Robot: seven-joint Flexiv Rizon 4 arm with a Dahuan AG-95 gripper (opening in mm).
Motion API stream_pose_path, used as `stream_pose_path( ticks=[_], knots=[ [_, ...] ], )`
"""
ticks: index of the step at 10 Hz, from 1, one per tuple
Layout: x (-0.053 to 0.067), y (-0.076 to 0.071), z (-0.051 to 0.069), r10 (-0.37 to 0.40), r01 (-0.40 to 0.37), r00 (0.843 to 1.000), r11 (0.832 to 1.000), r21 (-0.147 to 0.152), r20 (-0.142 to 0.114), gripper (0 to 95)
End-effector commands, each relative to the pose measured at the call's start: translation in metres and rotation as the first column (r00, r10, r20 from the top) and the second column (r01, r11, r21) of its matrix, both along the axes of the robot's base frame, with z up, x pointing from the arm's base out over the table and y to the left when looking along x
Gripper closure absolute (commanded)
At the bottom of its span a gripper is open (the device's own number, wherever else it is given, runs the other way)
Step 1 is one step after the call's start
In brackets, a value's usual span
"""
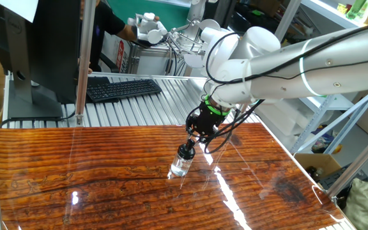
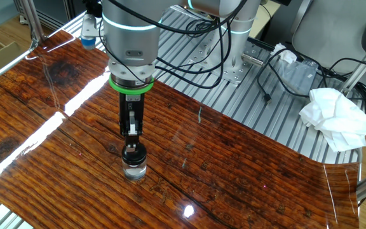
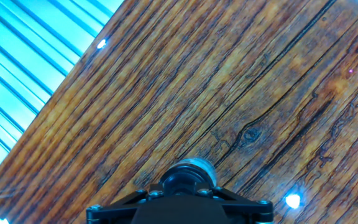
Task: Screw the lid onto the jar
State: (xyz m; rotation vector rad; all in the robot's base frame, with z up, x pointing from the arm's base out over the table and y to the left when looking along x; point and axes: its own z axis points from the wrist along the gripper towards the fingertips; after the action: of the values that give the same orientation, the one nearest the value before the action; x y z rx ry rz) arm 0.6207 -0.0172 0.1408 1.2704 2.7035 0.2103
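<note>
Lid (image 2: 134, 152) sits on the jar (image 2: 135, 170), jaws clenched on it; a skewed start could cross-thread, or twisting could spin the unheld jar on the desk (image 2: 246, 172).

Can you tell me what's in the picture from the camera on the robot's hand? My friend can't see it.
The robot's gripper points down at a small clear jar with a dark lid on top, both at the bottom of the picture. The jar stands on a shiny brown wooden table. A bright blue ribbed surface fills the top left corner.
</note>
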Motion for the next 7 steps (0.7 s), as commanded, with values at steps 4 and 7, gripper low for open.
stream_pose_path(
  ticks=[4,7],
  knots=[
    [0.004,0.002,-0.0263,0.02,-0.02,1.0,0.999,-0.03,-0.011,95.0],
    [0.005,0.0021,-0.029,0.024,-0.025,0.999,0.999,-0.047,-0.027,95.0]
  ],
)
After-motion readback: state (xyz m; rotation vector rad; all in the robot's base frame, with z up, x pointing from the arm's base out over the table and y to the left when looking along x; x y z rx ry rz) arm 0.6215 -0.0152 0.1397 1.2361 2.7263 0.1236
